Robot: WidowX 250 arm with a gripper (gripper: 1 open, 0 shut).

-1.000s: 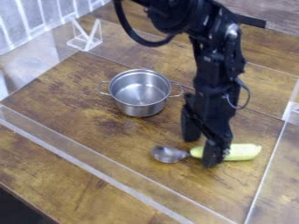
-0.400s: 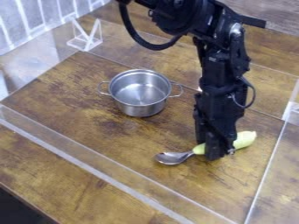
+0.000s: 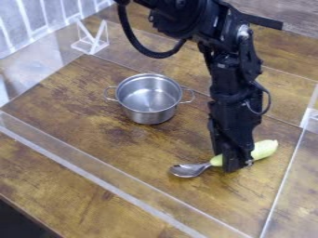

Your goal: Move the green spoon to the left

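Wooden boards are filling the single camera view, with a clear acrylic rim running round the table (image 3: 74, 93) and a steel pot (image 3: 148, 98) sitting near the middle, empty. To the right of the pot the black arm is reaching straight down, and its gripper (image 3: 231, 160) is pinching the spoon (image 3: 224, 159) across the yellow-green handle, close to where it meets the silver bowl. The spoon is lying at the front right, well apart from the pot, bowl end pointing left and the far end of the handle poking out to the right of the fingers.

Trouble looks likeliest from the off-centre hold: the long free handle end could be pivoting the spoon in the jaws as it travels, and a low carry leftward could be dragging the bowl across the wood or knocking it into the pot.

Compared with a second ago, the jaws are sitting closed on the handle where they were straddling it, and the spoon is lying slightly further right and rotated, its handle tip now angling up.
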